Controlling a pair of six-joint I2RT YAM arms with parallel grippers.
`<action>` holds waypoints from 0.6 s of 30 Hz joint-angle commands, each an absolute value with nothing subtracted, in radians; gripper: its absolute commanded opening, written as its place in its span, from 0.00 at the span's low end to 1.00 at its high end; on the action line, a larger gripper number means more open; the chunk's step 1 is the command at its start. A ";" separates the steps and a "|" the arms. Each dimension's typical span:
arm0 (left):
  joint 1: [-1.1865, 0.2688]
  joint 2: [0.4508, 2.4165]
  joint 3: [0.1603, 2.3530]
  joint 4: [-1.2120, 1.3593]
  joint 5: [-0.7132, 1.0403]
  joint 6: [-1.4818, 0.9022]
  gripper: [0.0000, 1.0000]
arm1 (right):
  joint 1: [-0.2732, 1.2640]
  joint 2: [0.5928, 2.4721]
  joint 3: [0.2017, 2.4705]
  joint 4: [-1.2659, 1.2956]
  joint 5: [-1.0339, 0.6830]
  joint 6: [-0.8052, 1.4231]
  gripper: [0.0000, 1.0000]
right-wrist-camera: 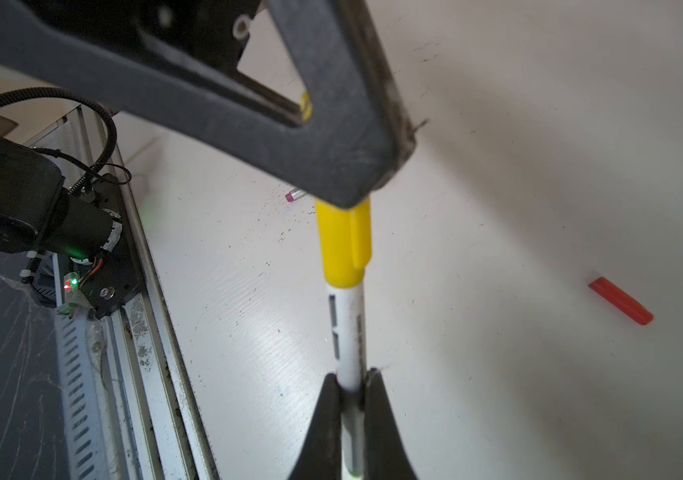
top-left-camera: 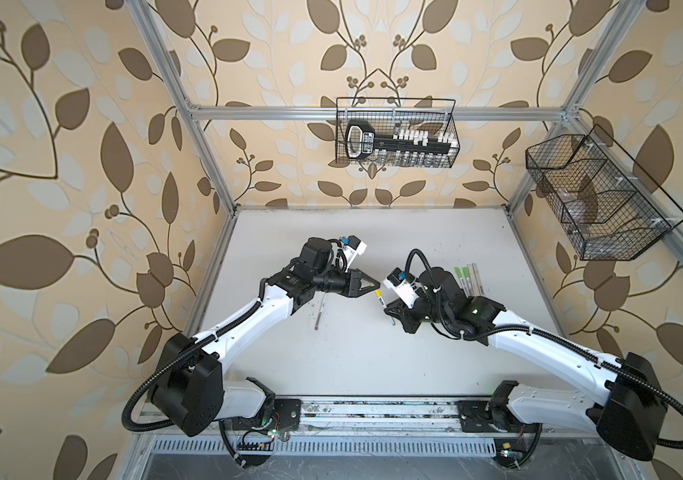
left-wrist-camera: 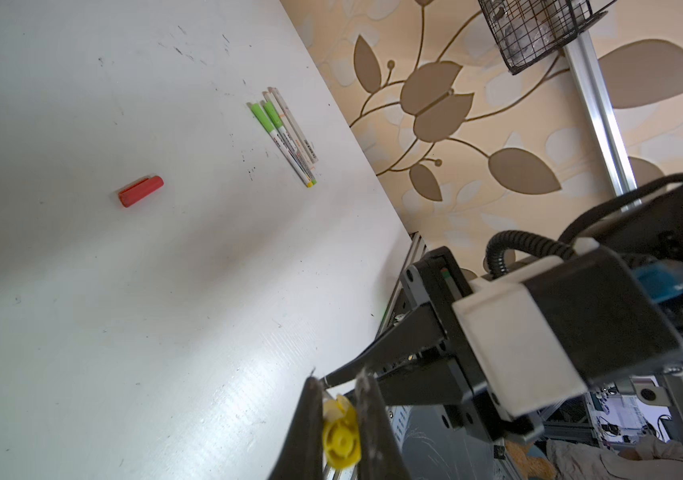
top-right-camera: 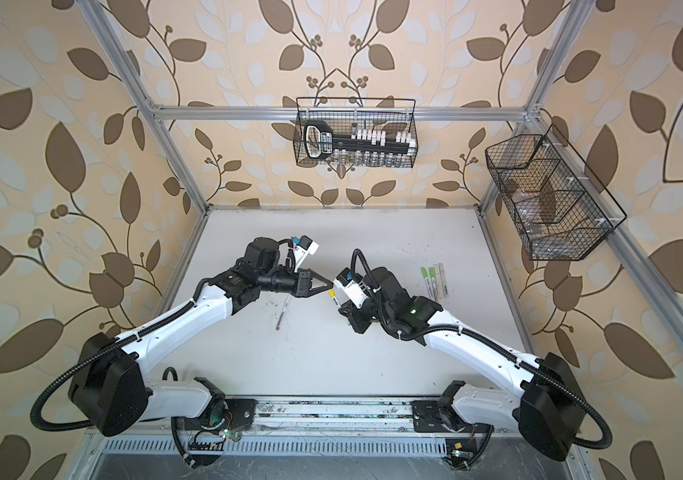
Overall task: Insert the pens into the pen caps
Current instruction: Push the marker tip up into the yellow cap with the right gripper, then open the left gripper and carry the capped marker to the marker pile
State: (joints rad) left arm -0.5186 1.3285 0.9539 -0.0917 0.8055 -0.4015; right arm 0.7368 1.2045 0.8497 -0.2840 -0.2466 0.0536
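Above the table's middle, my left gripper [left-wrist-camera: 337,380] is shut on a yellow pen cap [left-wrist-camera: 342,436], seen end-on between its fingers. That yellow cap [right-wrist-camera: 344,245] sits over the end of a thin white pen [right-wrist-camera: 346,324]. My right gripper [right-wrist-camera: 350,380] is shut on the pen's barrel. In both top views the two grippers [top-left-camera: 377,286] [top-left-camera: 387,309] meet tip to tip at the yellow cap [top-right-camera: 332,294]. A red cap [left-wrist-camera: 141,191] lies loose on the table. A white pen with a pink end [top-left-camera: 319,313] lies under the left arm.
Several capped pens [top-left-camera: 468,276], two with lime green caps, lie side by side behind the right arm. Two black wire baskets [top-left-camera: 398,133] [top-left-camera: 597,199] hang on the frame. A metal rail [top-left-camera: 373,415] runs along the table's front edge.
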 commanded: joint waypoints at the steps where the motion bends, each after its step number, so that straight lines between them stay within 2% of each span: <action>1: -0.616 1.350 0.953 -0.230 0.984 -0.401 0.00 | 0.723 1.199 0.975 0.001 -0.300 0.040 0.00; 5: -0.615 1.370 0.989 -0.220 0.965 -0.394 0.00 | 0.722 1.201 0.968 -0.080 -0.334 0.068 0.00; 7: -0.615 1.383 1.006 -0.210 0.966 -0.393 0.06 | 0.719 1.192 0.966 -0.123 -0.320 0.082 0.00; 8: -0.616 1.388 1.013 -0.203 0.968 -0.397 0.13 | 0.713 1.189 0.968 -0.146 -0.315 0.088 0.00; 10: -0.611 1.381 1.015 -0.169 0.958 -0.415 0.38 | 0.691 1.184 0.973 -0.212 -0.287 0.113 0.00; 11: -0.601 1.369 1.012 -0.154 0.939 -0.426 0.45 | 0.676 1.185 0.975 -0.247 -0.267 0.126 0.00; 15: -0.493 1.265 0.928 0.012 0.865 -0.561 0.64 | 0.605 1.189 0.956 -0.387 -0.185 0.151 0.00; 18: -0.420 1.192 0.902 -0.002 0.823 -0.575 0.75 | 0.563 1.188 0.942 -0.454 -0.127 0.153 0.00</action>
State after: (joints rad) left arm -0.4732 1.2804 0.9108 -0.0738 0.8482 -0.5228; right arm 0.5869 1.1938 0.9501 -0.3660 -0.2050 0.1410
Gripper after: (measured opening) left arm 0.728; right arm 0.066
